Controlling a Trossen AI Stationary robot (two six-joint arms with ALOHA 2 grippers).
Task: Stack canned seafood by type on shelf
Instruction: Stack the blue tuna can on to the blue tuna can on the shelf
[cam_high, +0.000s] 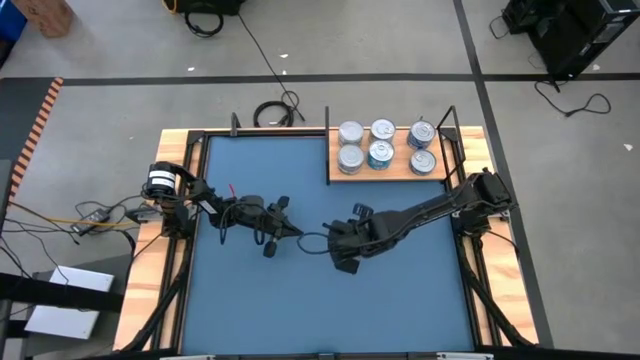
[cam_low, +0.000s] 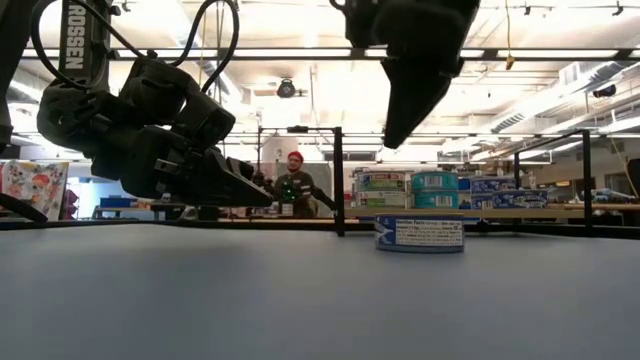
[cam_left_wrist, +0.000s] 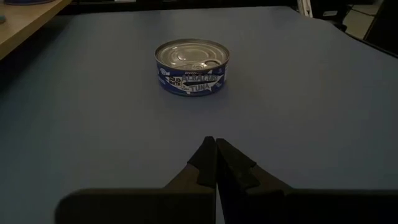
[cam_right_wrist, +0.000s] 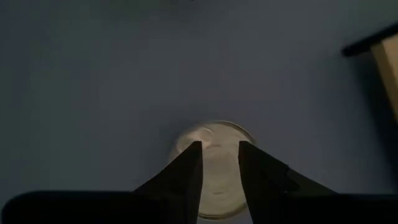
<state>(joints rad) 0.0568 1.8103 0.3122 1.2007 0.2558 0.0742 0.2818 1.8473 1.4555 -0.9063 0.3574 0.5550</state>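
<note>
One tin of canned seafood (cam_left_wrist: 191, 66), with a silver lid and a blue label, stands on its base on the blue mat (cam_high: 300, 310). My right gripper (cam_right_wrist: 219, 146) hangs open above it, fingers pointing down, clear of the lid (cam_right_wrist: 214, 140). The low view shows a gap between that gripper (cam_low: 395, 135) and the tin (cam_low: 419, 232). My left gripper (cam_left_wrist: 216, 142) is shut, low over the mat, pointing at the tin from the table's left with bare mat between. On the wooden shelf (cam_high: 390, 176) at the far right stand several more tins (cam_high: 381, 154).
A black frame (cam_high: 327, 140) borders the shelf and the table's far edge. Both arms (cam_high: 420, 212) reach toward the mat's middle. Bare mat lies on the near side. Beyond the table in the low view a person (cam_low: 294, 182) sits in the room.
</note>
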